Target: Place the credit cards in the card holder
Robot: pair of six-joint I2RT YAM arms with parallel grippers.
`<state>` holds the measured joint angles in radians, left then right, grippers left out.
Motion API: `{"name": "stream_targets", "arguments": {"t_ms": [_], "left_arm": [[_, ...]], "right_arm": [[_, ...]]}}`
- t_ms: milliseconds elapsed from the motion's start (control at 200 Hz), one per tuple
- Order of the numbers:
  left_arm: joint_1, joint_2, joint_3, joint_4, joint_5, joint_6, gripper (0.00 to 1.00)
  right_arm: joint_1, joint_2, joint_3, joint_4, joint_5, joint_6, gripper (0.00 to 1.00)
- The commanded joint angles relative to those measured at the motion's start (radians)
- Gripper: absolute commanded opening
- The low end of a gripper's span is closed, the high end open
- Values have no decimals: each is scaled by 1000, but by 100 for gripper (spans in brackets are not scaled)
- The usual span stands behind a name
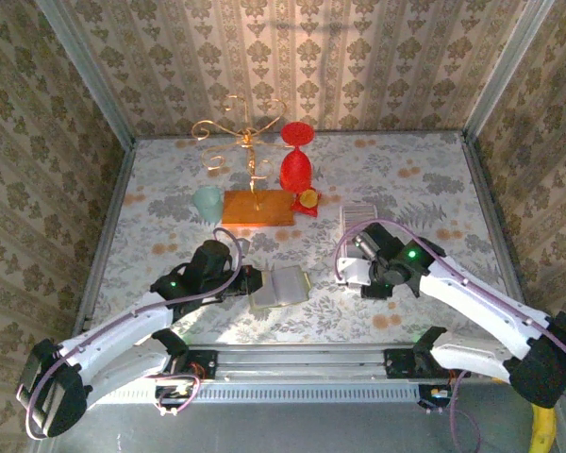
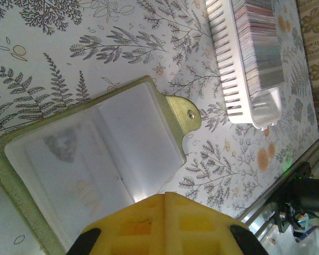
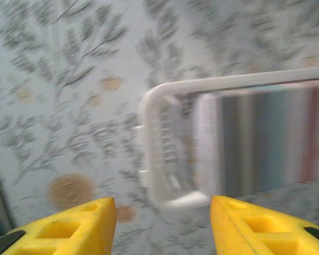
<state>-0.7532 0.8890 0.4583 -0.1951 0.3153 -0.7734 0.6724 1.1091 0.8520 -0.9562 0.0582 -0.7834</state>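
From above, the card holder (image 1: 279, 286) is lying open on the counter (image 1: 434, 189), and the left hand (image 1: 248, 280) is coming in at its left edge. Beyond the card holder and off to its right, a white tray (image 1: 345, 209) is sitting with the credit cards (image 1: 361, 217) packed upright inside. The right hand (image 1: 357, 253) is hovering to the right of the card holder, just short of the tray's near end.

Over to the left wrist camera: the yellow fingers (image 2: 162, 218) are hovering closed over the near edge of the card holder, gripping nothing. The clear pockets are facing up, one of them showing a faint grey print. The snap tab (image 2: 183, 114) is sticking out on the side toward the tray. No loose card is lying on the card holder.

Now the right wrist camera, and it is blurring. The two fingers are standing moderately apart with nothing between them. The rounded end of the tray is sitting ahead of the gap, the card edges showing as grey, bluish and pinkish stripes.

So I am reading this as the pick-up step: the left hand is hovering over the card holder while the right hand is lining up on the stack. Next, I would say, the right hand needs to drop its fingers over one card at the tray's end, close on its thin edges, lift it clear and carry it across to a pocket mouth.
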Motion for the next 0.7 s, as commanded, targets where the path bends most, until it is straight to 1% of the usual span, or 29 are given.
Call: {"name": "stream_targets", "arguments": {"t_ms": [0,60,120,175,265,395,545,580,695], "left_arm": [[-6,-3,0,-11,1,10,0],[-8,-3,0,-10,1,10,0],[-8,-2,-1,-3,2,10,0],[-8,1,-1,1,2,11,0],[-7,7,0,4,7,14,0],[-7,8,-5,6,10,17,0],[-6,3,-20,17,16,9,0],[-6,2,-22,18,18,8,0],[-6,-1,-29,18,16,7,0]], "right_arm": [[4,61,-39,-91,-91,-14,55],[-1,91,-38,-73,-90,-12,60],[-8,123,-30,-52,-89,-9,63],[-11,158,-19,-33,-89,-7,62],[-13,217,7,13,-44,6,62],[-15,261,21,82,-12,11,63],[-16,276,22,126,-6,17,64],[-17,308,21,133,-8,17,64],[-16,330,13,136,-32,19,64]]}}
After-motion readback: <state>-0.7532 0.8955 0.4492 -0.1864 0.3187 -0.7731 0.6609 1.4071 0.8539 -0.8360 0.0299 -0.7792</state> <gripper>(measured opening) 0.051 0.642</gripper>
